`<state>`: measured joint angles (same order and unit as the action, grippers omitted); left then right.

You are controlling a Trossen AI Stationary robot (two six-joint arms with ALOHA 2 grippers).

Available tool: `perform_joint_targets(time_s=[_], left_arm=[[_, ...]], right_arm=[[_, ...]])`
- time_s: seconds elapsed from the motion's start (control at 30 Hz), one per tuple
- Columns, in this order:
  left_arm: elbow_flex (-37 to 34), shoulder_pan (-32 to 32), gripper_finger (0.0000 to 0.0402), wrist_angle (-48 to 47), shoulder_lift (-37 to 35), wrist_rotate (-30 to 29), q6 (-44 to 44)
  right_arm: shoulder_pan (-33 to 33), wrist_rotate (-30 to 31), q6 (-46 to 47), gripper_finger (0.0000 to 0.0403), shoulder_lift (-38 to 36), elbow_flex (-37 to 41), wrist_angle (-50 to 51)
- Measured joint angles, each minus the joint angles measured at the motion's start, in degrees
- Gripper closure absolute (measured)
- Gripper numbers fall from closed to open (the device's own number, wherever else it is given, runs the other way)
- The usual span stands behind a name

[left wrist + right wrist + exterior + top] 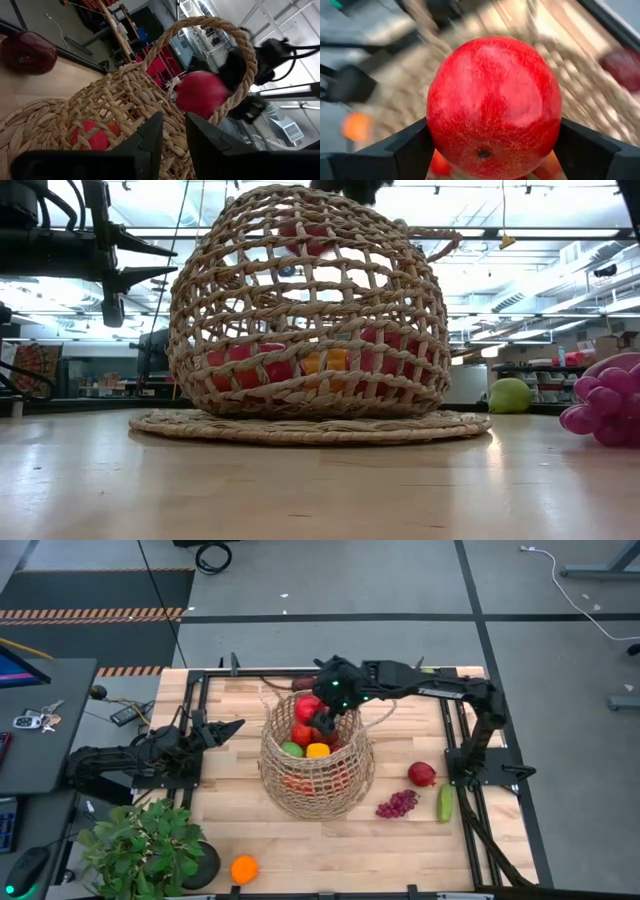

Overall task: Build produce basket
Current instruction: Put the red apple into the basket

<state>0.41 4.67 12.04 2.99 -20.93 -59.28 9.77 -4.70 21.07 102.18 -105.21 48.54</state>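
Now, basket: the tan open-weave basket stands about mid-tabletop on a flat woven mat, a loop handle arching at each side of its rim.
Inside basket: a green fruit, a yellow piece and red pieces lie at the bottom, seen through the weave.
Right gripper: the right gripper hangs over the basket's mouth, its two fingers clamped wide on a red apple held just above the fruit inside.
Left gripper: the left gripper waits beside the basket's left side, fingers partly open, holding nothing, pointing at the wicker.
Produce outside: a dark red apple, purple grapes and a green cucumber lie near each other on the tabletop to the basket's right; an orange sits at the near edge.
Tabletop: pale wood planks framed by black rails.
Other things: a potted green plant stands at the near left corner, just beside the orange; keys rest on a dark side desk to the left.
Room: grey floor with striped hazard tape and loose cables beyond the table; the low view shows ceiling lights and shelving behind.
In the way: the wicker wall and a handle stand between the left gripper and the held apple.
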Motion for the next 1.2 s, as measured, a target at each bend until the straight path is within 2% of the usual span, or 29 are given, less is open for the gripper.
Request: perform_joint_targets(time_s=[0.17, 0.4, 0.8, 0.93, 1.2], left_arm=[[0.0, 0.0, 0.0314, 0.0, 0.0, 0.0, 0.0], [0.0, 0.0, 0.0311, 0.0, 0.0, 0.0, 0.0], [0.0, 0.0, 0.0312, 0.0, 0.0, 0.0, 0.0], [0.0, 0.0, 0.0311, 0.0, 0.0, 0.0, 0.0], [0.0, 0.0, 0.0314, 0.0, 0.0, 0.0, 0.0]], right_arm=[[1.6, 0.5, -1.8, 0.0047, 3.6, 0.1, 5.0], [2.2, 1.1, -4.5, 0.0047, 7.2, 0.1, 7.0], [2.1, 2.9, -8.7, 0.0047, 7.5, 0.1, 8.7], [0.6, 2.3, -20.9, 0.0047, 7.5, 0.1, 7.7], [-3.1, 2.7, -61.4, 0.0047, 7.4, 0.1, 7.3]])
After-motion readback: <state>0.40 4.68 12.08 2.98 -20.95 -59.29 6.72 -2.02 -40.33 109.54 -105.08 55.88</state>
